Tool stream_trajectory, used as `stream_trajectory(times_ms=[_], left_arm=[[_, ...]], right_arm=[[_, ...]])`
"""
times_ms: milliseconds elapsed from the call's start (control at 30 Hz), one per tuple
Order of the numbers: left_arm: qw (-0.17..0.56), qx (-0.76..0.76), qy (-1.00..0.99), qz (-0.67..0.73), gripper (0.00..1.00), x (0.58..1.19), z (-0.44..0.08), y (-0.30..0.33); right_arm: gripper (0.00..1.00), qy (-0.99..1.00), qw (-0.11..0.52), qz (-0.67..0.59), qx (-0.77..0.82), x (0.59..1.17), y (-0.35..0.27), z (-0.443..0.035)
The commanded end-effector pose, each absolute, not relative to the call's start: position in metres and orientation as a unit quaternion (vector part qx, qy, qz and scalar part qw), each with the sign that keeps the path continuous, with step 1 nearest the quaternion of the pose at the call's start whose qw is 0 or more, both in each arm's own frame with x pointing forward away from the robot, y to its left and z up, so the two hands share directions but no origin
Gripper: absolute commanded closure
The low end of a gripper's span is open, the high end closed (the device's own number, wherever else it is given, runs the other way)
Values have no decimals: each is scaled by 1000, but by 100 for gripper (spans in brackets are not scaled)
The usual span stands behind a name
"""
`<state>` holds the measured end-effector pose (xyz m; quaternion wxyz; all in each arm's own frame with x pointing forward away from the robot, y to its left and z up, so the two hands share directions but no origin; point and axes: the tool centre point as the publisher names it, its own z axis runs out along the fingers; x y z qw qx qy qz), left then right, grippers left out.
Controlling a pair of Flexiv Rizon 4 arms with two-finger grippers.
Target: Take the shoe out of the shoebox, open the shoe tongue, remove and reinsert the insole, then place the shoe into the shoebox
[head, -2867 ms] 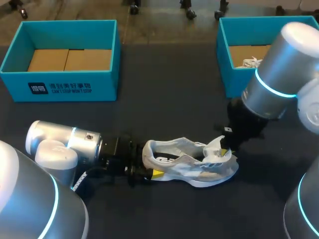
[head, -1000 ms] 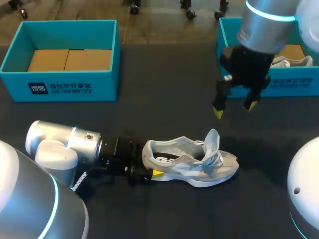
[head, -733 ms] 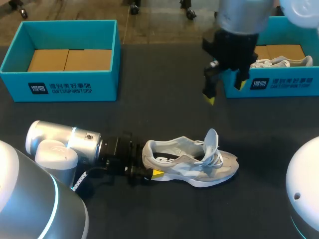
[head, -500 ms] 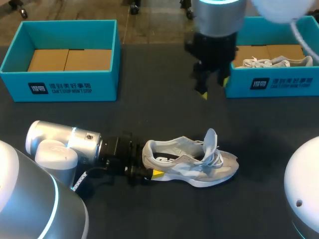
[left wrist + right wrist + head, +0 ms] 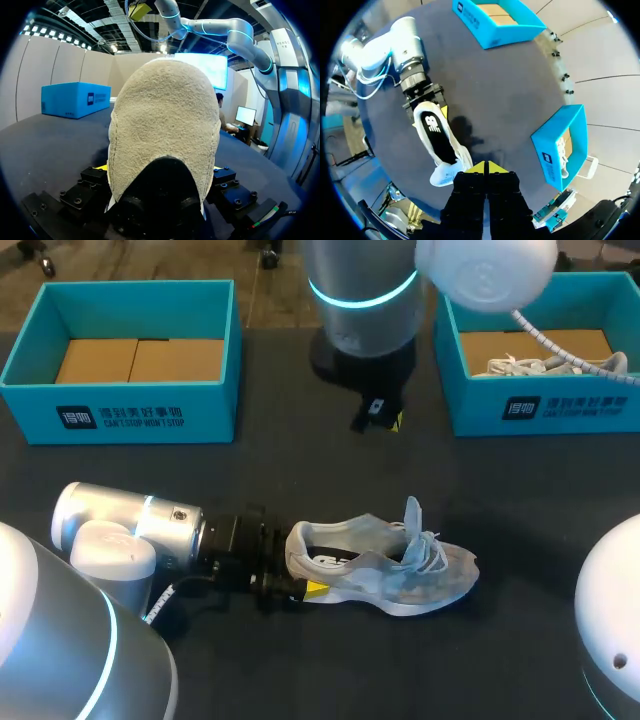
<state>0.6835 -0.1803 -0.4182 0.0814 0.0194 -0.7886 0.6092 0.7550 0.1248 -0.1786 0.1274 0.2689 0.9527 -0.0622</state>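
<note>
A pale grey shoe (image 5: 385, 568) lies on its sole on the dark table, toe to the right, its tongue (image 5: 412, 515) standing up. My left gripper (image 5: 300, 586) is shut on its heel; in the left wrist view the heel (image 5: 162, 130) fills the space between the fingers. In the right wrist view the shoe (image 5: 439, 140) shows its dark insole (image 5: 434, 125). My right gripper (image 5: 385, 422) hangs high over the table behind the shoe, shut and empty, its yellow tips (image 5: 486, 168) pressed together.
A blue shoebox (image 5: 120, 410) with a cardboard floor stands at the back left. A second blue shoebox (image 5: 540, 410) at the back right holds another pale shoe (image 5: 545, 364). My right arm's thick link (image 5: 365, 300) looms over the back middle.
My right gripper has risen from the shoe's tongue and swung left toward the back middle, its fingers closing as it went. The tongue stays upright. The left arm and the shoe have not moved.
</note>
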Motion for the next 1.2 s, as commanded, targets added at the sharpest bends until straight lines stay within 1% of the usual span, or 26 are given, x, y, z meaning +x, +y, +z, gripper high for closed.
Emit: stream_trajectory(times_ms=[33,100,133,333,400,467,1033,1100,1200], left_arm=[[81,20,-789,608,100,683,-418,-180],[81,20,-789,608,100,683,-418,-180],[81,20,-789,608,100,683,-418,-180],[81,20,-789,608,100,683,-418,-180],[81,20,-789,608,100,683,-418,-180],[81,20,-789,608,100,683,-418,-180],[81,20,-789,608,100,683,-418,-180],[81,20,-789,608,100,683,-418,-180],[81,20,-789,608,100,683,-418,-180]], right_arm=[[100,953,132,-52,268,751,119,-178],[100,961,159,-74,213,755,140,-183],[100,965,167,-66,193,756,148,-184],[100,973,191,-76,110,746,174,-190],[100,973,191,-81,98,740,179,-194],[100,977,160,-83,112,732,178,-206],[100,977,160,-83,112,732,178,-206],[100,978,160,-84,103,727,181,-210],[100,976,157,-121,90,716,188,-226]])
